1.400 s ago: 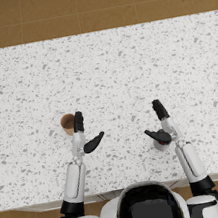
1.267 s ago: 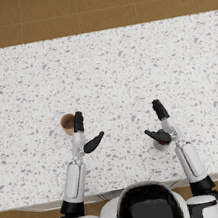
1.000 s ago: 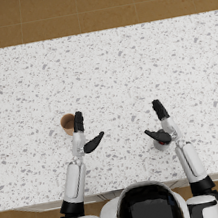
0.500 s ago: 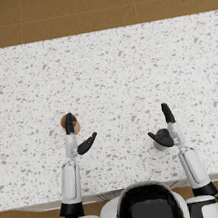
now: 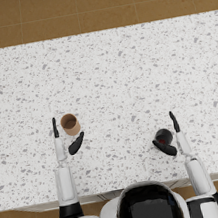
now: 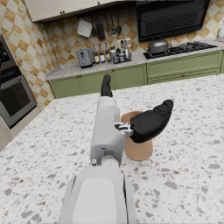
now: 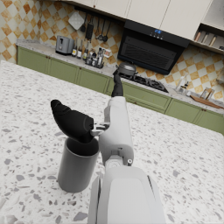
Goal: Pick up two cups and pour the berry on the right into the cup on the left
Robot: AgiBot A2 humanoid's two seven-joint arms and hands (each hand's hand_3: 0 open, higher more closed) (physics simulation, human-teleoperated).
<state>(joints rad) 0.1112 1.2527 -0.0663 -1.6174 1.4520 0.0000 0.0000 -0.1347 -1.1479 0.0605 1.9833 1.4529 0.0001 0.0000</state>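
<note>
On the left, our left hand [image 5: 66, 141] stands spread beside the brown cup [image 5: 70, 124], fingers straight on one side and the thumb angled toward the other, holding nothing yet. The left wrist view shows the thumb hanging over the cup's near side, so if we close from here the thumb may catch the rim and tip the cup rather than wrap its wall. The cup is a short, plain cylinder with a matte tan surface, light-looking, and we judge it would skid easily on the table [image 5: 126, 77], whose speckled stone-like top looks smooth and polished.

Moving right, our right hand [image 5: 169, 136] is likewise spread and empty, bracketing the dark cup [image 5: 163, 136], which stands upright near the table's front edge. This cup is taller, dark grey, straight-walled and smooth. Something reddish shows inside it from the head view, likely the berry, though it is too small to be sure. The thumb sits right at the rim in the right wrist view; a push there could knock the cup toward the edge or spill its contents. A shallow grip on such slick walls could also let the cup slip during the pour.
</note>
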